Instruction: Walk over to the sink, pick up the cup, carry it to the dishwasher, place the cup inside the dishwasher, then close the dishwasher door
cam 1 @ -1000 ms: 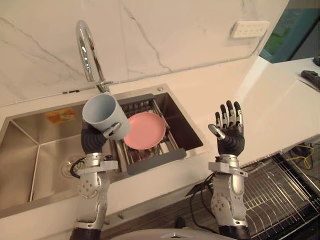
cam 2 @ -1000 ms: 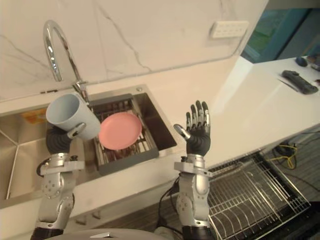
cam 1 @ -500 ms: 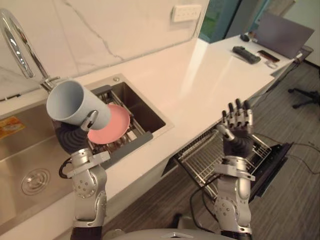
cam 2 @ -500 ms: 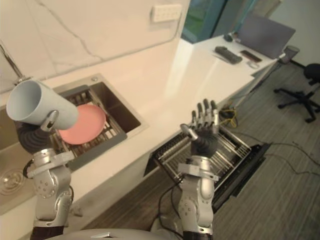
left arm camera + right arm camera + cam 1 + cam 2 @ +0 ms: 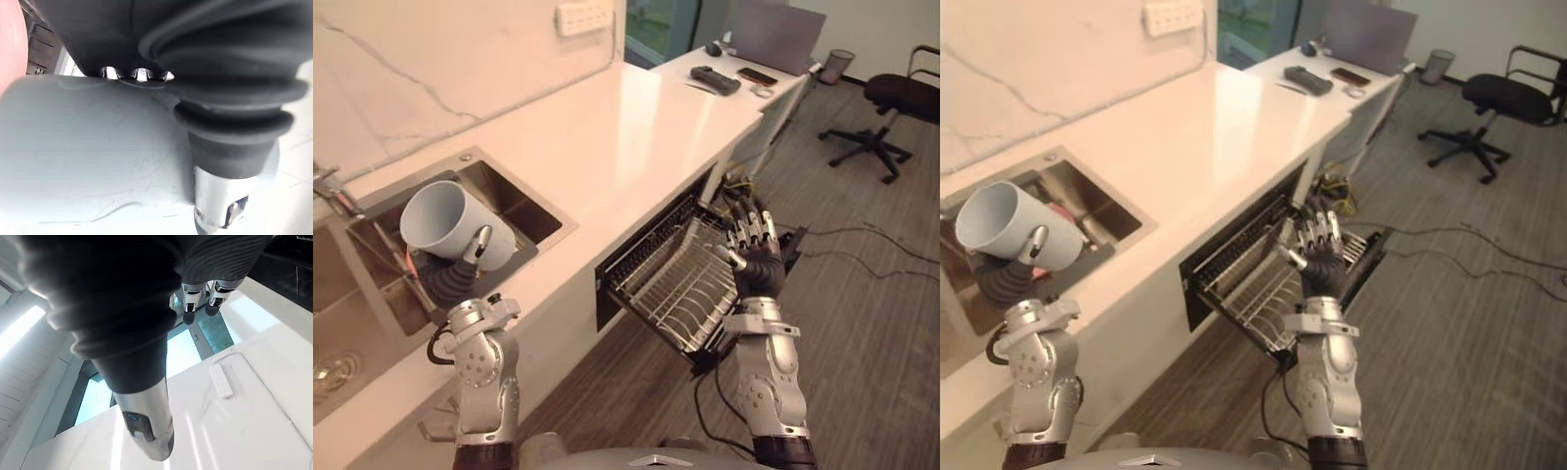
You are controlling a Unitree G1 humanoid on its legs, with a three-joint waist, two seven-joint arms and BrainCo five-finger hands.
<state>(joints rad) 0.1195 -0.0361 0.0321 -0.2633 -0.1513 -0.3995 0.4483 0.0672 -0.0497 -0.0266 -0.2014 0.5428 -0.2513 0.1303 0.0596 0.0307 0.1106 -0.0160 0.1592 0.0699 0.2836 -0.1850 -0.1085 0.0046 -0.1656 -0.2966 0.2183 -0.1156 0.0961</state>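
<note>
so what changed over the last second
The view swung from the sink toward the open dishwasher rack: the camera moved, not the things. Nothing was taken or let go. The left robot hand still grips the cup; the right robot hand stays raised and open.

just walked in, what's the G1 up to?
It is mid-carry. The left hand grips the pale cup, held up and tilted on its side near the sink. The right hand is open and raised, holding nothing, in front of the wire rack pulled out of the dishwasher. The cup is not yet in the dishwasher.
</note>
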